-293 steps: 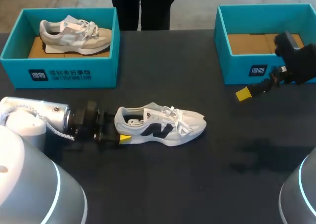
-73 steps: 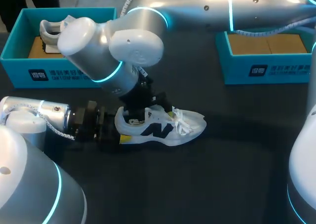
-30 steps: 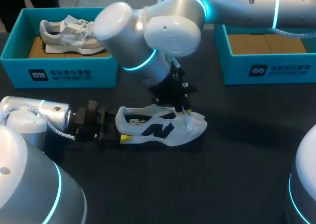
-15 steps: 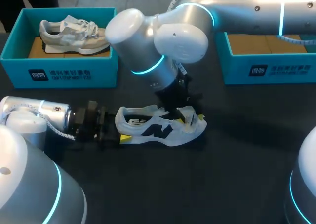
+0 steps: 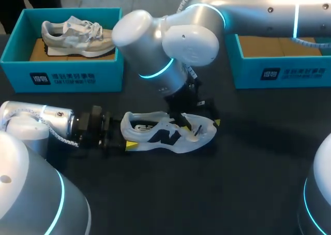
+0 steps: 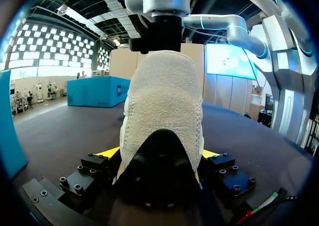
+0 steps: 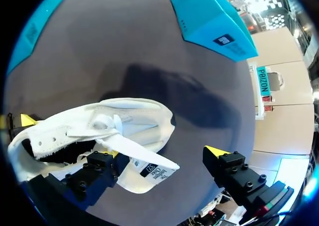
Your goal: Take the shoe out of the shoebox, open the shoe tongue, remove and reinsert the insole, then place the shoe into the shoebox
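Shoe [image 5: 168, 133]: your left fingers [image 6: 109, 152] stay clamped on its heel; your right fingers [image 7: 219, 151], apart, have dragged the tongue [image 7: 130, 145] toeward, opening it. Insole [image 5: 138, 127] likely next.

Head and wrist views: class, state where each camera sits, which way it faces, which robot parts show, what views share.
Head view: above and behind, facing down on the table; both arms, left claw at the heel of the white shoe, right claw over its tongue.
Left wrist view: on that wrist, facing along the shoe from its heel; own claw.
Right wrist view: on that wrist, facing down at the tongue; own open claw.
Shared: the shoe.
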Motion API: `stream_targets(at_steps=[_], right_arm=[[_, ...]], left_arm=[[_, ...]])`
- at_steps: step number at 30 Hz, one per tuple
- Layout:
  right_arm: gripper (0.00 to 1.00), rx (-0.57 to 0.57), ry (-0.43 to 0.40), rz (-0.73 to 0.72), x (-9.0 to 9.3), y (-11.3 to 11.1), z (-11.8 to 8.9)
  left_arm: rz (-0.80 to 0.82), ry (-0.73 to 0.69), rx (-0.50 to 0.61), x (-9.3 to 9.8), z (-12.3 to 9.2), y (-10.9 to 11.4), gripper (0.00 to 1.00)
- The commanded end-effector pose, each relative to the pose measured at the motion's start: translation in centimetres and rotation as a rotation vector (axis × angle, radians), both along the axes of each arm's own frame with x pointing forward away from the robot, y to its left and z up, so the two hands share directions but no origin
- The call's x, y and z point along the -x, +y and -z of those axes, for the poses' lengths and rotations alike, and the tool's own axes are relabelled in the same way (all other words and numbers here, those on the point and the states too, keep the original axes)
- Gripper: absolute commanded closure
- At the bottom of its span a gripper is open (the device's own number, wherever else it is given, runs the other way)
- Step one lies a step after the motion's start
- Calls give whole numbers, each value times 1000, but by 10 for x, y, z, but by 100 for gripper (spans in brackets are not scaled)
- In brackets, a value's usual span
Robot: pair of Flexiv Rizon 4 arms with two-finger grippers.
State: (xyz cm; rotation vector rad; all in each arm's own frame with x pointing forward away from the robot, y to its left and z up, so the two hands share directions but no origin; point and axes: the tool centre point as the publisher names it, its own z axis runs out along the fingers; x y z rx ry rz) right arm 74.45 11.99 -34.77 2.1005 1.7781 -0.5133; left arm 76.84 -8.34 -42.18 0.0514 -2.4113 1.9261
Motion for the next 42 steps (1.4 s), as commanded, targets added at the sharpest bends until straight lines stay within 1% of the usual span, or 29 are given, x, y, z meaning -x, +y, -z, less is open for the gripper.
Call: stream_targets(at_steps=[1,3,5,8,15,17,20,24,28,32,36,41,42], right_arm=[[0,29,-410,680,7,2,-11],[0,21,-425,670,5,0,-13],[0,9,-439,652,4,2,-20],[0,-45,-463,593,0,8,-31],[0,-255,-495,293,-11,28,-56],[0,-297,-487,204,-13,35,-65],[0,-357,-500,106,-16,41,-76],[0,-414,-497,-37,-21,48,-88],[0,-508,-480,-233,-25,61,-99],[0,-533,-432,-409,-28,77,-107],[0,-523,-387,-501,-34,89,-107],[0,-524,-341,-577,-42,102,-105],[13,-526,-338,-591,-43,103,-105]], left_arm=[[-3,-1,1,0,1,0,100],[-3,-1,1,0,1,0,100],[-3,-1,1,0,1,0,100],[-3,-1,1,0,1,0,100],[-3,-1,1,0,1,0,100],[-3,-1,1,0,1,0,100],[-3,-1,1,0,1,0,100],[-3,-1,1,0,1,0,100],[-3,-1,1,0,1,0,100],[-3,-1,1,0,1,0,100],[-3,-1,1,0,1,0,100],[-3,-1,1,0,1,0,100],[-3,-1,1,0,1,0,100]])
